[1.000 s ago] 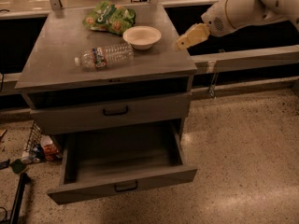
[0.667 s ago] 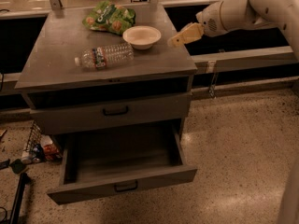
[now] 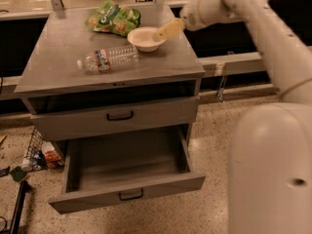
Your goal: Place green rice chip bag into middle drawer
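We see the green bag [image 3: 113, 17] lying flat at the back of the cabinet top [image 3: 58, 62], left of centre. It is crinkly and glossy, bright green with tan round chip pictures. Its white lettering is too small for us to read. Just beside its right front edge sits a bowl [image 3: 144, 38], round, white and smooth. In front of both, well apart from the bag, a clear plastic bottle [image 3: 109, 57] lies on its side with its cap to the left. It is ribbed and wears a coloured label we cannot read. The gripper [image 3: 165, 31], tan and wedge-shaped, hangs tilted over the bowl's right rim. Whether it touches the rim, we cannot tell, but the gripper is wide open. It carries nothing. Behind it runs the smooth white arm [image 3: 253, 28]. The cabinet is matte grey, with a dark gap under its top. Below that is a closed drawer front [image 3: 146, 113] with a black handle, and the lowest drawer [image 3: 126, 189] is pulled out over the speckled floor [image 3: 209, 126].
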`<state>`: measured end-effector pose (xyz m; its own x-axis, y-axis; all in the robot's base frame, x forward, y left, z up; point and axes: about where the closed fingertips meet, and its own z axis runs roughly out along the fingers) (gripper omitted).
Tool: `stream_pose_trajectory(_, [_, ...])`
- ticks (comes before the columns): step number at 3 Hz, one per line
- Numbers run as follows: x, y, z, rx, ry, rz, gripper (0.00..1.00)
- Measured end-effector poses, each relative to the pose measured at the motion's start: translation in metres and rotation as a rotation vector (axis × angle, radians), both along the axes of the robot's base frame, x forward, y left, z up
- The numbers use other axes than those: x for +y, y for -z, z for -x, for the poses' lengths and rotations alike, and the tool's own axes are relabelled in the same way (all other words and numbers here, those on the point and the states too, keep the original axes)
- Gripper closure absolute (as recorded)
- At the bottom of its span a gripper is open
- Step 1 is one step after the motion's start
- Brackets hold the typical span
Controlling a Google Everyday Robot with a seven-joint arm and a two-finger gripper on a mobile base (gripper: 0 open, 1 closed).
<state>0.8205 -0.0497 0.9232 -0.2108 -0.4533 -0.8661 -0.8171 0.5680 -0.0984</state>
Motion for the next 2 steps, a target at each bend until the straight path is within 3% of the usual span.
stream_pose_trajectory(1, [0.0327,-0.0176,-0.0165,-0.038,-0.023,-0.01,0.0])
stream_pose_trajectory(2, [0.0264,-0.0178,-0.0155,-0.037,-0.017,-0.01,0.0])
